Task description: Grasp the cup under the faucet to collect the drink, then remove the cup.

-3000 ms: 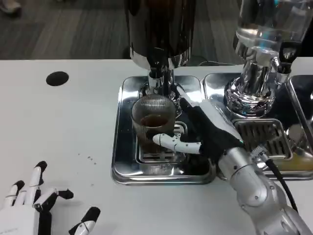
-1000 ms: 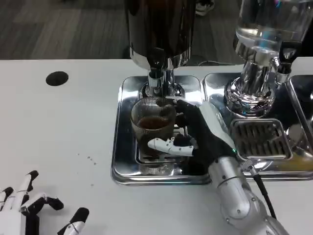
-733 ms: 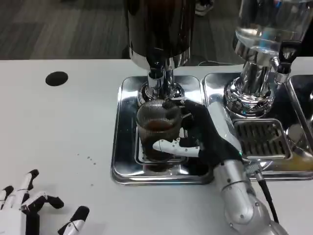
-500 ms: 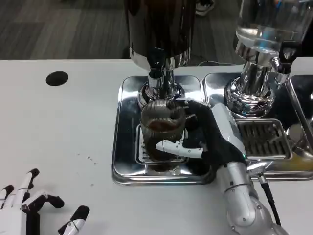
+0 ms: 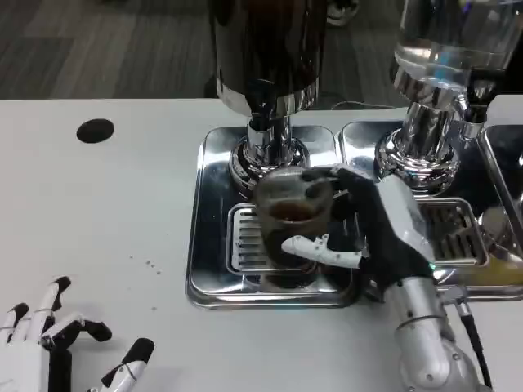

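A ribbed glass cup [image 5: 292,219] holding a little dark drink is gripped by my right hand [image 5: 372,224], whose fingers wrap its right side and whose thumb crosses its front. The cup is over the right half of the steel drip tray [image 5: 211,278], to the right of the dark dispenser's faucet [image 5: 261,131]. Whether the cup touches the grate I cannot tell. My left hand [image 5: 57,347] rests open on the white table at the lower left, fingers spread.
A second dispenser with a clear tank [image 5: 445,49] stands at the right over its own drip tray [image 5: 458,237]. A black round hole [image 5: 96,131] marks the table at the upper left. Open white tabletop lies to the left of the trays.
My right hand has carried the cup rightward, out from under the faucet, and the cup looks blurred by the motion. The left hand has barely shifted.
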